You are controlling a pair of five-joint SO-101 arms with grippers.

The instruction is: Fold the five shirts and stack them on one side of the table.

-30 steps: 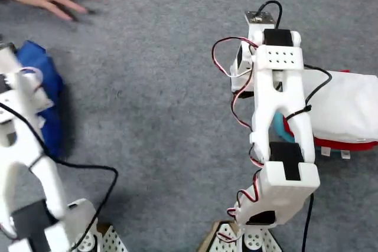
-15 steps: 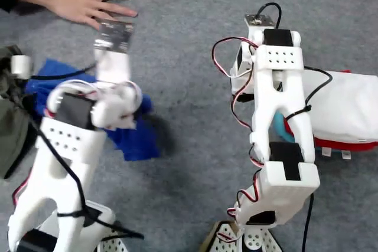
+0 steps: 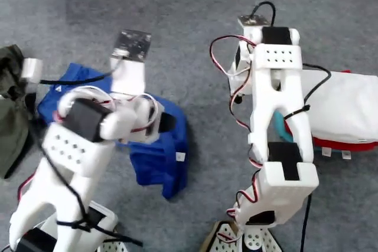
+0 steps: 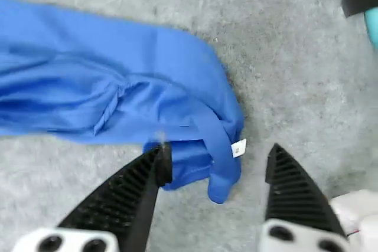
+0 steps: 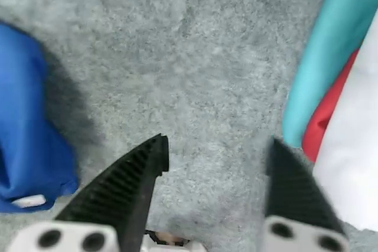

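Blue shirt [image 3: 156, 166] now beneath left tool [image 4: 218, 149]

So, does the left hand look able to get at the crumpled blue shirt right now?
Probably yes: the left hand hangs open just above one edge of the crumpled blue shirt, with nothing between them on the grey table.

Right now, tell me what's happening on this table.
The left gripper hangs open over one end of a rumpled blue shirt, not gripping it. The right gripper is open above the bare table, beside a stack with a white shirt on top of a red shirt and a teal shirt. A dark green shirt lies bunched beyond the left arm.
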